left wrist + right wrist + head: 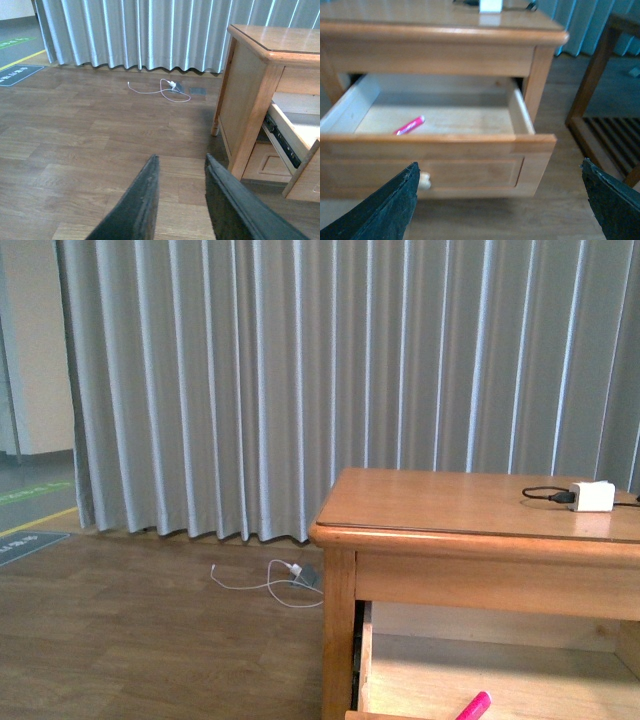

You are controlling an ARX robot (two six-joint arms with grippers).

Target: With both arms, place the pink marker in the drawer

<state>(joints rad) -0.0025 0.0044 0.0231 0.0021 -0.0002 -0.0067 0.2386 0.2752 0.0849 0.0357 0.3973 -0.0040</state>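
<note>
pink marker diagonal in drawer | left fingers apart, empty | right fingers apart, empty

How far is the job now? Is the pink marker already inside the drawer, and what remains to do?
Done: the pink marker lies inside the pulled-out drawer, and no gripper touches it. In hand: nothing. The right gripper is wide open before the drawer front, and the left gripper is open and empty beside the cabinet. Left: probably only pushing the drawer shut, if that is wanted.

Drawer gapes open upward; cabinet top overhangs its rear.
</note>
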